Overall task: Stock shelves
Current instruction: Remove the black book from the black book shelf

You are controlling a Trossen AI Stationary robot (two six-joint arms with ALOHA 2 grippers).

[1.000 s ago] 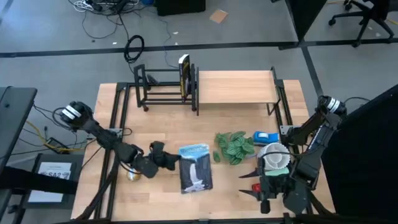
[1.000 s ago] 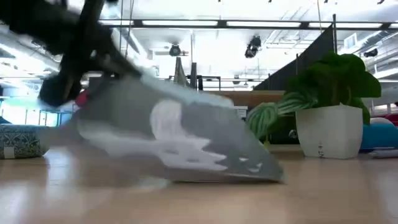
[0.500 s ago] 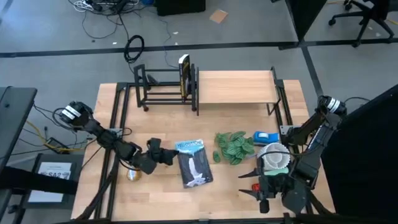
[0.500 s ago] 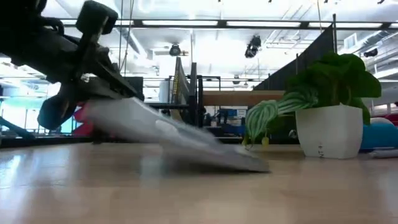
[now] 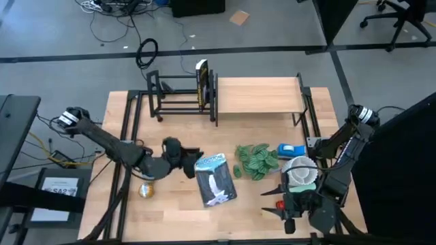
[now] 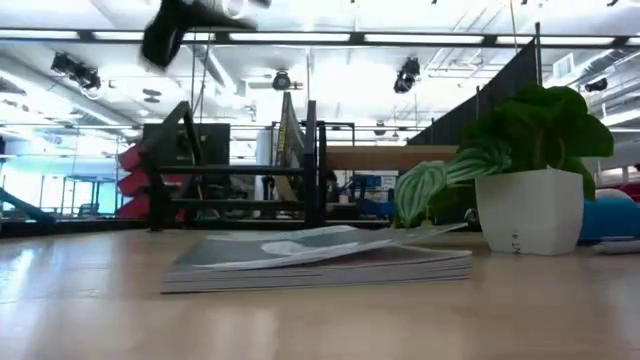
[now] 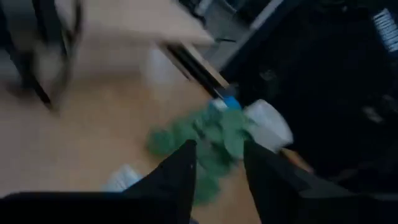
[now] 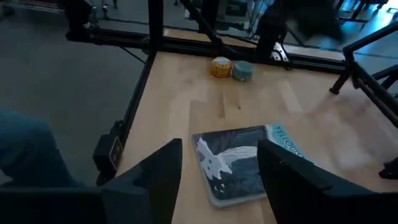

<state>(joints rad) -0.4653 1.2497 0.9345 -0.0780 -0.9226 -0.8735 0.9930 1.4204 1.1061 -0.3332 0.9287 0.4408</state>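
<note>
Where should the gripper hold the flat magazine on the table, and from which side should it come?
The magazine lies flat, so no face can be pinched. Probably best to take the short edge nearest the left gripper, coming in low from that side, one finger sliding under the slightly lifted cover.

The left wrist view is smeared by motion: the green plant (image 7: 208,134) past the left claw (image 7: 217,168) is only a soft green patch, and the white pot (image 7: 268,123) beside it has no clear outline. In the low view the left arm (image 6: 195,20) is cut off by the top edge and blurred, so its claw cannot be made out there. The magazine (image 8: 252,163) is partly covered by the right claw (image 8: 217,168) in the right wrist view. Labels on the two small tins (image 8: 231,68) are too small to read.
</note>
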